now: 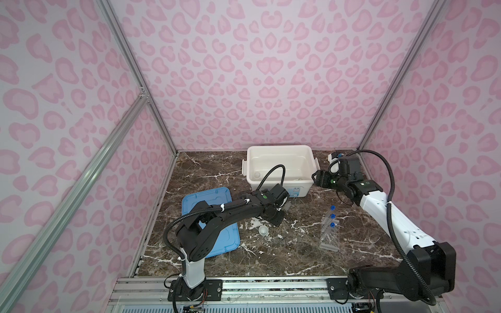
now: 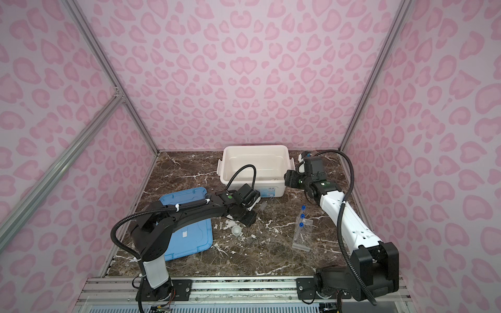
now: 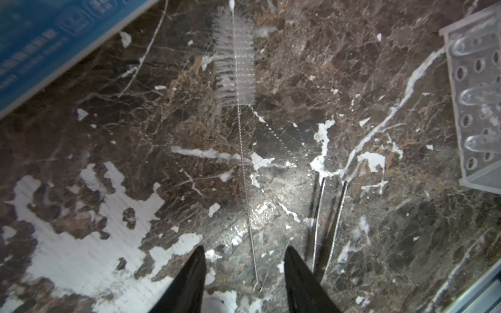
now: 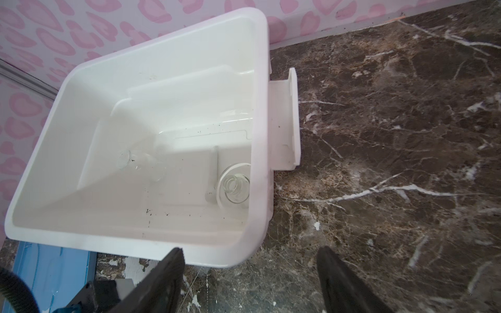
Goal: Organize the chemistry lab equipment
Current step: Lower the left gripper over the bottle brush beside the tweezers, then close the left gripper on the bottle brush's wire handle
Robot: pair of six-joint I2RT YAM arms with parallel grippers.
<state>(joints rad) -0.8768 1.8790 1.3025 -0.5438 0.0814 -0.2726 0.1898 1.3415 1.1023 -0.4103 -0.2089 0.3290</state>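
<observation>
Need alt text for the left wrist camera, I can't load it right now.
The left gripper hangs over a marble table, its two black fingers apart and straddling the wire handle of a test tube brush. Metal tweezers lie just beside one finger; a clear tube rack and the bin's blue label sit at the edges.

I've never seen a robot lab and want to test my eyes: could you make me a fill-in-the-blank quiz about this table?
1. The clear rack holds ___ blue-capped test tubes.
2. The lid lying flat on the table is coloured ___.
3. The clear glassware lies inside the white ___.
4. The jaws of the left gripper straddle the wire handle of a ___.
Missing words: three; blue; bin; brush.
</observation>
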